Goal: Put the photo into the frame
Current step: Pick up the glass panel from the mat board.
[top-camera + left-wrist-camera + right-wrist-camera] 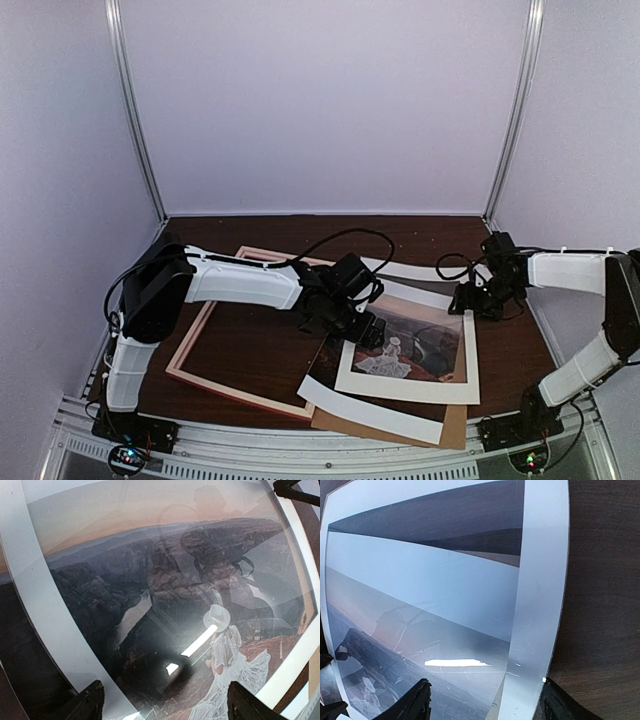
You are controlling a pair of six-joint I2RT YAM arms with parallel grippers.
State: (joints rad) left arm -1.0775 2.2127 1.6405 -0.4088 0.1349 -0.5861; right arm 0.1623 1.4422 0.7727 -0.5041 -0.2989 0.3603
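The photo, a dark landscape with a white-dressed figure and white margins, lies right of centre on the table. The frame, with thin pink moulding, lies flat to its left, and the photo is outside it. My left gripper hovers over the photo's left part, open. In the left wrist view the glossy photo fills the picture between the two fingertips. My right gripper is at the photo's far right corner, open. Its jaws straddle the white mat's right border, and one fingertip is over the table.
A white window mat lies skewed on top of the photo, on a brown backing board near the front edge. Dark wood table shows right of the photo. Purple walls enclose the back and both sides. Cables loop over the left arm.
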